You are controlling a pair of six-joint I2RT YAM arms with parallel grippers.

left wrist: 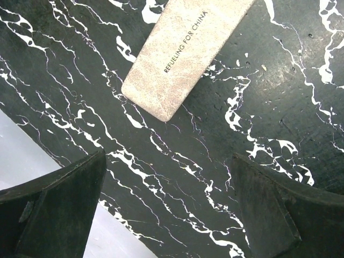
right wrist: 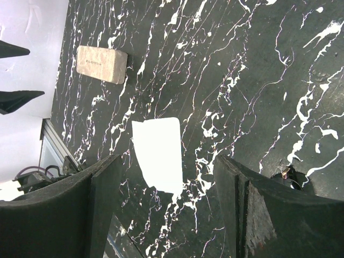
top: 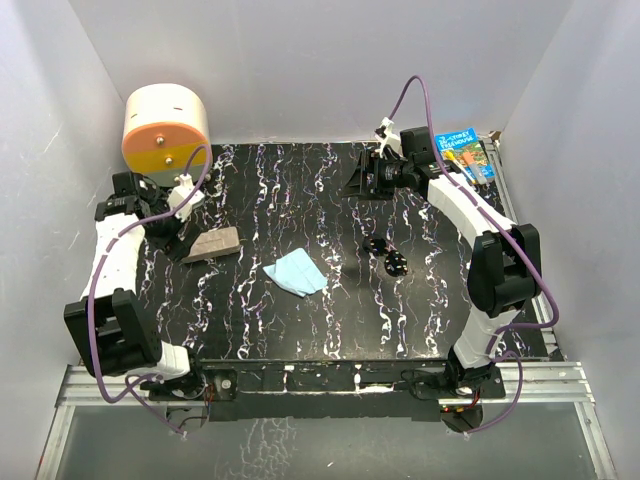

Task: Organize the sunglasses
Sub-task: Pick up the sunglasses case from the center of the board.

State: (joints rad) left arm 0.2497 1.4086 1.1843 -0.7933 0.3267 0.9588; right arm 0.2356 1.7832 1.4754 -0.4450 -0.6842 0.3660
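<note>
Overhead view of a black marbled table (top: 300,200) with a light-blue cloth (top: 296,271) lying flat near its middle.

Far to the left of the cloth and beyond it, off the table's back corner, stands a cream and orange drum (top: 165,125). The left gripper (top: 180,238) sits left of the cloth, just beside a grey-brown case (top: 213,243), which lies closed between that gripper and the cloth. In the left wrist view the left gripper (left wrist: 169,209) has its jaws spread wide with only bare table between them. The case (left wrist: 183,54) lies ahead of the fingers and clear of them, printed lettering facing up.

The sunglasses (top: 388,256) lie on the table to the right of the cloth, near it but not touching, with the lenses dark and glossy. Nothing is holding them.

The right gripper (top: 358,180) is beyond the cloth and to its right, near the table's back edge and well apart from the sunglasses. In the right wrist view the right gripper (right wrist: 166,215) has its jaws apart and empty, and the cloth (right wrist: 158,153) shows between them on the table below. A small dark shape by one finger may be the sunglasses, but too little shows to be sure.

Far right of the cloth, at the back corner, lies a blue book (top: 462,150).
</note>
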